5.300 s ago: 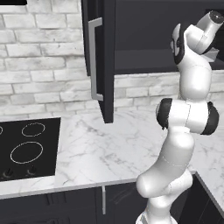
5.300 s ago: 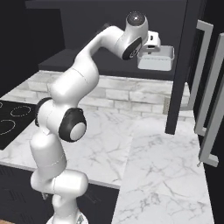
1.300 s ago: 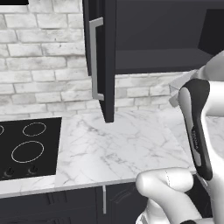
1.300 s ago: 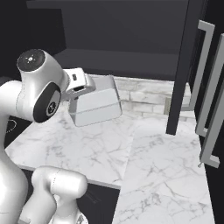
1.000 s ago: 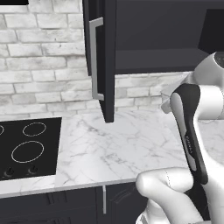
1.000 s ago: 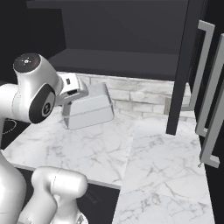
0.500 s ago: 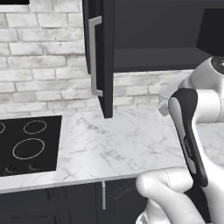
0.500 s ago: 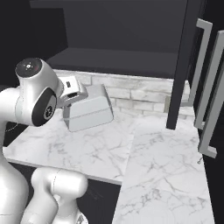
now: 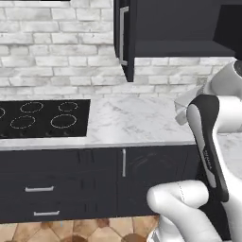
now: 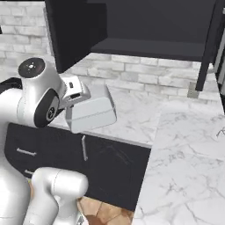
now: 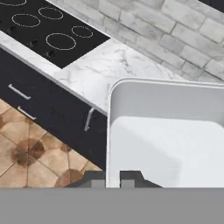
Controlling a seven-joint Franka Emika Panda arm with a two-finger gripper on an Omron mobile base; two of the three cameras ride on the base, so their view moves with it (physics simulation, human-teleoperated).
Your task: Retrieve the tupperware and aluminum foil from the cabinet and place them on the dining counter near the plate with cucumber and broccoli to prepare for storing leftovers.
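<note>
The claw [image 10: 77,99] is gripping one pale grey plastic box [image 10: 90,114] at its edge, left of centre in the right base view and at the lower right of the hand view. The box is hanging in the air in front of the marble worktop [image 9: 137,124], out of the open black cabinet [image 10: 145,26]. Judging by this, the box is fetched but not delivered; the foil carton is remaining to collect. One black cooktop [image 9: 40,118] is showing at the left.

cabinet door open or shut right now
Open. The cabinet door swings out edge-on over the worktop, baring its dark shelf.
</note>
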